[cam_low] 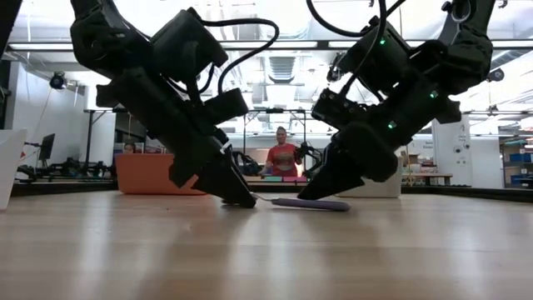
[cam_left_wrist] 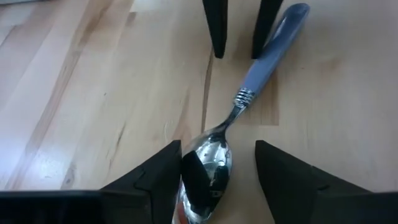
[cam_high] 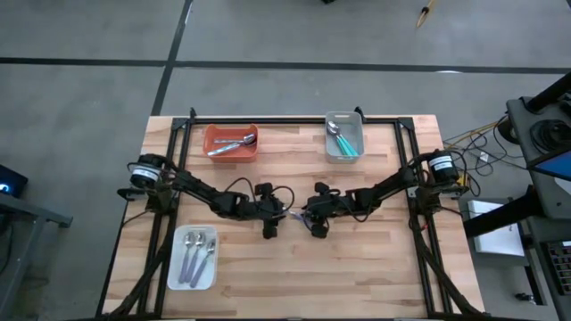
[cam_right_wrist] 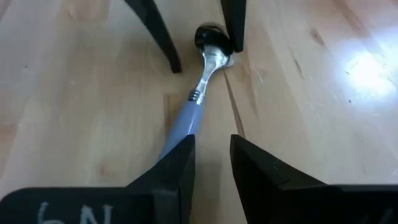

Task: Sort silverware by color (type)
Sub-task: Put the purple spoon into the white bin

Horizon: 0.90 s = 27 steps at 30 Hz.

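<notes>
1. Two grippers meet at table centre in my high view: left gripper (cam_high: pixel 270 230) in from 9 o'clock, right gripper (cam_high: pixel 316 229) in from 3 o'clock.
2. One lavender-handled spoon (cam_left_wrist: pixel 249 102) lies flat on the wooden table (cam_high: pixel 357 267) between them, bowl toward the left gripper, handle toward the right.
3. Left fingers (cam_left_wrist: pixel 155 180) are spread wide either side of the spoon's bowl; I see no clamp on it.
4. Right fingers (cam_right_wrist: pixel 177 165) stand partly apart over the handle end; I see a gap between them, and one pad is beside the handle or touching it, I can't tell which.
5. Orange tray (cam_high: pixel 231 143) at 11 o'clock holds silvery spoons.
6. Grey tray (cam_high: pixel 343 136) at 1 o'clock holds teal-handled spoons.
7. White tray (cam_high: pixel 193 258) at 8 o'clock holds lavender-handled spoons.
8. Low view: a person in a red top (cam_low: pixel 281 157) sits beyond the table.
</notes>
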Tool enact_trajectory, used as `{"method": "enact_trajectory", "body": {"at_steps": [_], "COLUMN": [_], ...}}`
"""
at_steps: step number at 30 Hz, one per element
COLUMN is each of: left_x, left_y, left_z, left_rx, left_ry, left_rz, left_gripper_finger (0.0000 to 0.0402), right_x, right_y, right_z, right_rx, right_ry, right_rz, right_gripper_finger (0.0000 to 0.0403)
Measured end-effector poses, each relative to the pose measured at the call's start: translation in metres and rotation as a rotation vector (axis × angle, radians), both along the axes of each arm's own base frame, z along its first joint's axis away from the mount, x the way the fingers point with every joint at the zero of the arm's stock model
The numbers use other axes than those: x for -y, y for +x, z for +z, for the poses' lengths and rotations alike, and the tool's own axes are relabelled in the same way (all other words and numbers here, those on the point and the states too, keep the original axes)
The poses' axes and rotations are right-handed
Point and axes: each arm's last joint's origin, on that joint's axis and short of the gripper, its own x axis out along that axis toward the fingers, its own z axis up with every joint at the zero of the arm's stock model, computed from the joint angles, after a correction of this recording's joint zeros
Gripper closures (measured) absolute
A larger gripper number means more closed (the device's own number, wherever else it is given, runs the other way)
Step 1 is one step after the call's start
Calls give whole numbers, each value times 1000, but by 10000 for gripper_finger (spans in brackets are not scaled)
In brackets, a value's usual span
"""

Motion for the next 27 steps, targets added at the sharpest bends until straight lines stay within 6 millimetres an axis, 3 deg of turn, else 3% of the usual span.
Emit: {"method": "enact_trajectory", "body": {"at_steps": [6, 15, 20, 27], "left_x": [-3, -5, -5, -3], "left_y": [-1, -3, -3, 4], "left_z": [-2, -1, 7, 23], "left_rx": [-17, -12, -23, -178], "left_ry": [-20, -79, -157, -166], "left_rz": [35, 95, 147, 176], "left_gripper_finger": [254, 389, 389, 394], "right_x": [0, 0, 0, 0], "right_y": [0, 0, -2, 2], "right_z": [-1, 7, 18, 40], "right_rx": [-3, 13, 39, 114], "right_ry": [5, -3, 8, 41], "right_rz": [-3, -9, 1, -18], "right_gripper_finger": [310, 318, 329, 320]}}
